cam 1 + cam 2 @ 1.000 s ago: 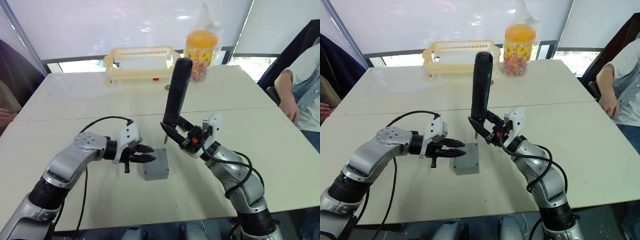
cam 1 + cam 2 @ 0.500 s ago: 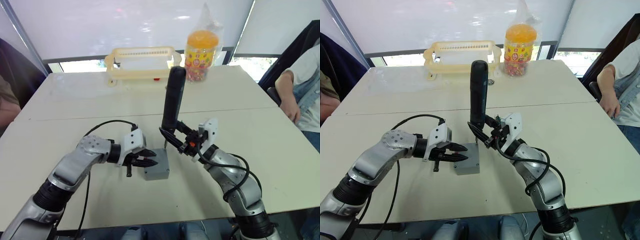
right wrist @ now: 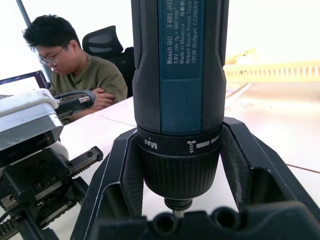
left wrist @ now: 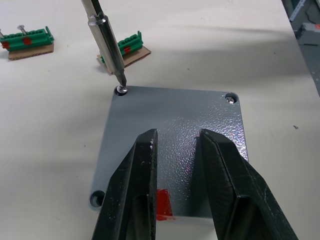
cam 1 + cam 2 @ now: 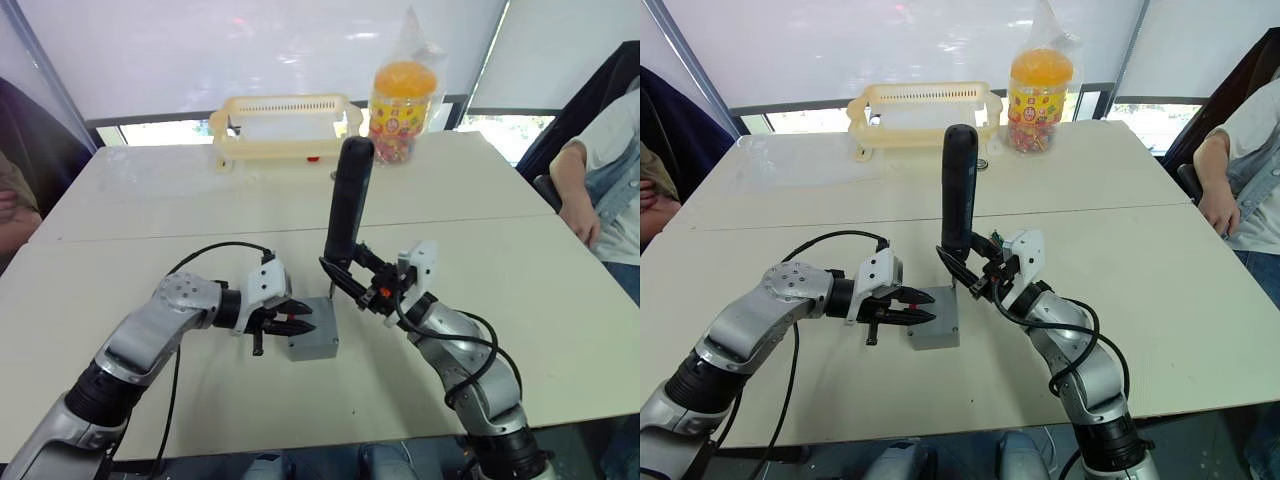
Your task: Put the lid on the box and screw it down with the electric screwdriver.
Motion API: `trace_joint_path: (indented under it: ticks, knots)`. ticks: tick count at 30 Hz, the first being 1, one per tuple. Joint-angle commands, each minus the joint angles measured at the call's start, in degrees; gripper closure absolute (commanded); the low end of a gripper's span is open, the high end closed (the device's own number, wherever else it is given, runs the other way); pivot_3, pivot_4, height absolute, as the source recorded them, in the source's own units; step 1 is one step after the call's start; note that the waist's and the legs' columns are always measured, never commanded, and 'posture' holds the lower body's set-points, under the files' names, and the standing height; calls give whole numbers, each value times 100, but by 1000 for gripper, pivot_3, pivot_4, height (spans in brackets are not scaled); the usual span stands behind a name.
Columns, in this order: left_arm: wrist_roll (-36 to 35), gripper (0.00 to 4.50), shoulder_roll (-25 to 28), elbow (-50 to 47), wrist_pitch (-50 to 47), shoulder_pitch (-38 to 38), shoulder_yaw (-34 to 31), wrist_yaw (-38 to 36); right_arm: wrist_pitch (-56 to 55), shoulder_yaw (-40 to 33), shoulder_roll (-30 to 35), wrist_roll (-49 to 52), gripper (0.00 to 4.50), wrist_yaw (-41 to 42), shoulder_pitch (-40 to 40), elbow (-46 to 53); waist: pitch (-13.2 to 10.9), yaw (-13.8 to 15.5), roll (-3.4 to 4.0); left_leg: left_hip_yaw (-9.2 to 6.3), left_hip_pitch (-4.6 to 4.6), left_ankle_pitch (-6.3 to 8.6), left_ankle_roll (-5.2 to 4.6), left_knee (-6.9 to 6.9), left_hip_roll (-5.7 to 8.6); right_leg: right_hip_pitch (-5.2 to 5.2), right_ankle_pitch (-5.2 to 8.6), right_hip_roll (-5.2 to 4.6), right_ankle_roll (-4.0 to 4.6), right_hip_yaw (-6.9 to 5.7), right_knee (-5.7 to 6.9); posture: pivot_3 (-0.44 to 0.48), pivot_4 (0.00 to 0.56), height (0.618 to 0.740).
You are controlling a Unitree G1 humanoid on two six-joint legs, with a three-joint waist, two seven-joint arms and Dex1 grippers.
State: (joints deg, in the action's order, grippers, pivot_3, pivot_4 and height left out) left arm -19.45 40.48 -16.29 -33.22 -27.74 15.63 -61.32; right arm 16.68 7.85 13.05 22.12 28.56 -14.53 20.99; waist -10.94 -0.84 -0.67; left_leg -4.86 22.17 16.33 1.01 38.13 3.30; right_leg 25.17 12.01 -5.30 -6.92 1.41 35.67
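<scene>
We see a wide white desk (image 5: 520, 300) with a person's arm (image 5: 585, 185) resting at its far right edge and another person seated past its left side, seen in the right wrist view (image 3: 75, 65). At the far edge stands a pale yellow basket (image 5: 280, 125) with an orange-lidded jar (image 5: 402, 100) just to its right. Near the middle of the desk sits the grey box (image 5: 312, 330) with the lid (image 4: 172, 150) already lying flat on it, a red mark on the side facing our left arm. Our right claw (image 5: 352, 278) is clamped around the lower end of the electric screwdriver (image 5: 347, 205), which stands nearly upright, its thin bit (image 4: 107, 45) set into the screw at the lid's far right corner. Another screw (image 4: 230, 97) sits in the near right corner hole. Our left claw (image 5: 290, 322) hovers at the box's left side, its two black fingers (image 4: 132, 192) a little apart over the lid and gripping nothing. Two small green pieces (image 4: 27, 40) lie on the desk beyond the box.
</scene>
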Motion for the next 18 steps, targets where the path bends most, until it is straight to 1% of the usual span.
trace_joint_path:
  ticks: [1, 18]
  knots:
    - [33, 3181, 24, -73, -48, 90, 1, 8, -181, -30, -79, -6, 2731, 28, -107, 83, 0, 0, 0, 0, -1, 0, 0, 0, 0, 0, 0, 0, 0, 0, 2, 0, 150, 740]
    - [38, 3181, 2, -67, -66, 97, 14, 25, -98, -88, -103, 14, 2731, -16, -236, 242, 0, -1, 0, 0, -8, -1, 1, 0, -1, 0, 0, 0, 1, 1, 13, 0, 150, 740]
